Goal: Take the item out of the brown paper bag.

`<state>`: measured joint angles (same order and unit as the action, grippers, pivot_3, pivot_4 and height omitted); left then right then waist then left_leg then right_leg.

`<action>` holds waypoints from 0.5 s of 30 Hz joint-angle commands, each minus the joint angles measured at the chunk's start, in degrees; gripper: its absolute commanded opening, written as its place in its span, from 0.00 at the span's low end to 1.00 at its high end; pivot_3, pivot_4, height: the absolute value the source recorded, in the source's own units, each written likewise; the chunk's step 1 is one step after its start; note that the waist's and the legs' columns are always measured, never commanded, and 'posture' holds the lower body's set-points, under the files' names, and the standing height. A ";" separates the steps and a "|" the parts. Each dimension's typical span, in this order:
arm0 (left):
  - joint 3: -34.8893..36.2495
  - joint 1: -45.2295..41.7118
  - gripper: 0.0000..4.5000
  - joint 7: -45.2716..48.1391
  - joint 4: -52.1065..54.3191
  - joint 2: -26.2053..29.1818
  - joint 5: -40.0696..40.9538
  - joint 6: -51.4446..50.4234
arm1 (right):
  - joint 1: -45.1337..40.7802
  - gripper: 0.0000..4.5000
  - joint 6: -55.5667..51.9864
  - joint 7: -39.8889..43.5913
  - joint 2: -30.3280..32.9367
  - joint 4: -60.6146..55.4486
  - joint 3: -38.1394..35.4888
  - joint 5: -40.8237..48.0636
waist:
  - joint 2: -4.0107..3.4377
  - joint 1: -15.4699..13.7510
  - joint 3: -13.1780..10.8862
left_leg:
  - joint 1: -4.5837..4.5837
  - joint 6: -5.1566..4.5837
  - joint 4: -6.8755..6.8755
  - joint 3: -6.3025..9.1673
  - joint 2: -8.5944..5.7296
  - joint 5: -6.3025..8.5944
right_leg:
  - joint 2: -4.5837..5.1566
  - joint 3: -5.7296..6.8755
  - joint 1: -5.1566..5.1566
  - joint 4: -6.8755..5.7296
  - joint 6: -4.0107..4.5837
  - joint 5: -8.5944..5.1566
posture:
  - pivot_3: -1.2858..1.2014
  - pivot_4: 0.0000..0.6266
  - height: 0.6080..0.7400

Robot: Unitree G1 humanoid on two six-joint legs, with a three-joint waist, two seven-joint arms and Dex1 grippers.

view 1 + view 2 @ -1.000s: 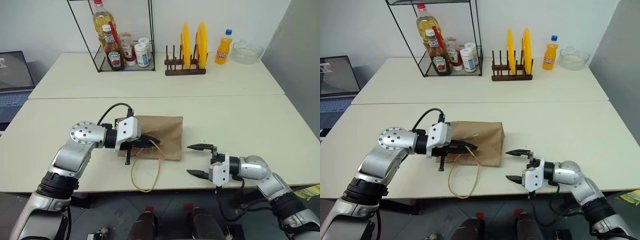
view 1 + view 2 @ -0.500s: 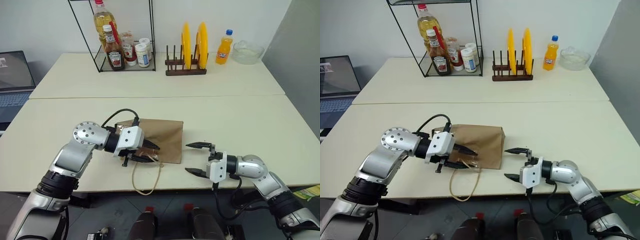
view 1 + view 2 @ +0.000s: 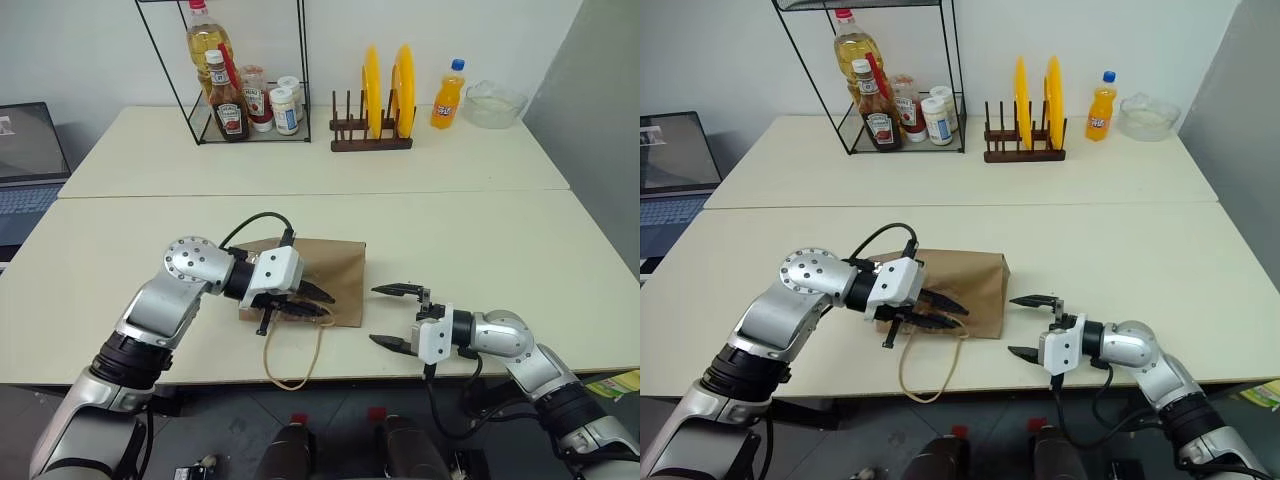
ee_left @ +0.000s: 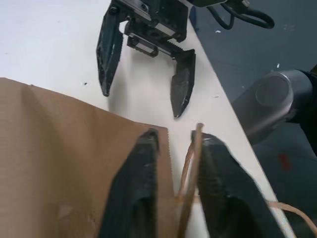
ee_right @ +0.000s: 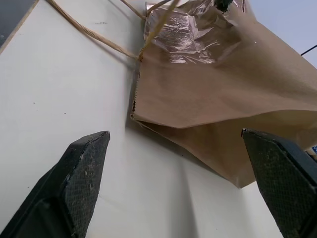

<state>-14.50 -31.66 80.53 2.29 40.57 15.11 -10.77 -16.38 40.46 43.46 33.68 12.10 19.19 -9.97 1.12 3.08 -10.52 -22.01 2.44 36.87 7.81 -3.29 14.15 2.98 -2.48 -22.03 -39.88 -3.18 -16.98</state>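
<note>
The brown paper bag (image 3: 335,262) lies flat near the table's front edge, its mouth toward me, and a tan cord handle (image 3: 291,358) loops over that edge. My left gripper (image 3: 322,303) comes in from the left and is closing on the bag's upper rim (image 4: 74,148), with a cord strand (image 4: 191,158) beside one finger. My right gripper (image 3: 377,316) hovers open just right of the bag, apart from it, and it is also in the left wrist view (image 4: 141,103). Crinkled shiny film (image 5: 185,34) shows at the bag's mouth (image 5: 223,84). The item is hidden.
On the far table stand a wire rack (image 3: 230,75) with a ketchup bottle (image 3: 226,108) and jars, a wooden rack with yellow plates (image 3: 385,95), an orange drink bottle (image 3: 447,95) and a glass bowl (image 3: 493,103). A laptop (image 3: 25,160) sits far left.
My left gripper swung a little to the right along the bag's front rim. Its fingers spread, and are now closing again on the rim. The right gripper kept still and open.
</note>
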 commanded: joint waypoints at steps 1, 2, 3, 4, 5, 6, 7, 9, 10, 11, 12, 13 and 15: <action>1.91 -2.86 0.00 -1.76 -2.37 -0.69 0.32 -1.44 | -0.19 1.00 0.25 0.80 0.22 -1.09 0.75 -0.03 | 0.00 0.01 0.00 | 0.00 0.00 0.00 0.00 0.00 0.00 | 0.00 0.00 0.00 0.00 0.00 0.00 | 0.52 0.24 1.00; 2.16 -3.64 0.00 -2.42 -3.35 -1.00 0.46 -2.64 | -0.37 1.00 1.10 1.13 0.28 -1.20 1.14 -0.12 | 0.00 0.00 0.00 | 0.00 0.00 0.00 0.00 0.00 0.00 | 0.00 0.00 0.00 0.00 0.00 0.00 | 0.52 0.24 1.00; 2.54 -4.46 0.00 -3.16 -4.28 -1.36 0.94 -4.35 | -0.58 1.00 2.48 1.47 0.43 -1.13 1.69 -0.46 | 0.00 0.02 0.00 | 0.00 0.00 0.00 0.00 0.00 0.00 | -0.01 0.02 0.00 0.00 0.00 0.00 | 0.52 0.24 1.00; 2.91 -5.14 0.00 -3.83 -5.00 -1.67 1.44 -6.04 | -0.78 1.00 3.88 1.69 0.58 -0.96 2.18 -0.85 | 0.00 0.03 0.00 | 0.00 0.00 0.00 0.00 0.00 0.00 | -0.01 0.02 0.00 0.00 0.00 0.00 | 0.52 0.24 1.00; 3.36 -5.81 0.00 -4.55 -5.73 -2.03 2.05 -7.90 | -1.17 1.00 6.00 1.78 0.74 -0.59 2.82 -1.48 | 0.01 0.07 -0.01 | 0.00 0.00 0.00 0.01 -0.01 0.00 | -0.01 0.01 0.00 0.00 0.00 0.00 | 0.52 0.24 1.00; 3.78 -6.34 0.00 -5.15 -6.26 -2.38 2.58 -9.59 | -1.58 1.00 7.84 1.74 0.85 -0.24 3.40 -2.08 | 0.01 0.12 -0.01 | 0.00 0.00 -0.01 0.00 0.00 0.00 | -0.02 0.02 0.00 0.01 -0.01 0.00 | 0.52 0.24 1.00; 4.39 -6.86 0.00 -5.84 -6.76 -2.84 3.31 -11.57 | -2.27 1.00 9.88 1.34 0.75 0.23 4.05 -3.20 | 0.01 0.14 -0.01 | 0.00 0.00 -0.01 0.01 0.01 0.00 | -0.03 0.02 -0.01 0.01 -0.01 -0.01 | 0.52 0.24 1.00; 5.70 -7.73 0.00 -7.57 -7.43 -3.91 4.82 -15.20 | -3.61 1.00 13.58 -0.09 0.34 1.14 5.05 -5.88 | 0.01 0.20 -0.01 | 0.00 0.00 -0.02 0.02 0.01 0.00 | -0.03 0.01 -0.02 0.01 -0.01 -0.01 | 0.52 0.24 1.00; 6.40 -8.20 0.00 -8.49 -7.92 -4.56 5.41 -16.47 | -4.38 1.00 15.51 -1.18 -0.04 1.70 5.39 -7.58 | 0.02 0.18 -0.01 | -0.01 0.01 -0.02 0.04 0.00 0.00 | -0.03 0.01 -0.04 0.02 -0.01 -0.01 | 0.52 0.24 1.00; 7.07 -8.59 0.00 -9.34 -8.32 -5.15 5.89 -17.62 | -4.99 1.00 17.19 -2.13 -0.38 2.21 5.67 -8.86 | 0.02 0.16 -0.01 | -0.01 0.01 -0.02 0.06 0.00 0.00 | -0.03 0.02 -0.04 0.02 -0.01 -0.01 | 0.52 0.24 1.00; 7.82 -9.24 0.00 -10.55 -9.27 -5.94 6.24 -18.54 | -5.87 1.00 19.56 -3.63 -0.91 2.90 5.73 -10.88 | 0.02 0.16 -0.01 | -0.01 0.01 -0.02 0.07 0.00 0.00 | -0.02 0.02 -0.04 0.02 -0.01 -0.01 | 0.52 0.24 1.00; 8.66 -10.08 0.00 -11.90 -10.54 -6.91 6.57 -19.38 | -6.97 1.00 22.02 -5.57 -1.67 3.70 5.81 -13.99 | 0.02 0.15 -0.01 | -0.01 0.02 -0.02 0.08 0.00 -0.01 | -0.02 0.03 -0.04 0.01 -0.01 -0.01 | 0.52 0.24 1.00; 9.70 -11.19 0.00 -13.74 -12.05 -8.23 6.92 -20.46 | -8.61 1.00 24.76 -8.60 -2.84 5.23 6.15 -19.02 | 0.02 0.17 -0.01 | -0.01 0.03 -0.01 0.10 -0.01 -0.01 | -0.02 0.02 -0.04 0.01 -0.01 -0.01 | 0.52 0.24 1.00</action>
<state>-7.18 -41.17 68.51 -9.73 32.63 20.47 -30.53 -23.97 62.17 37.40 31.41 16.86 24.87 -25.27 1.14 3.25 -10.53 -22.02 2.48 36.86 7.91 -3.30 14.13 2.95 -2.46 -22.08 -39.87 -3.19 -16.99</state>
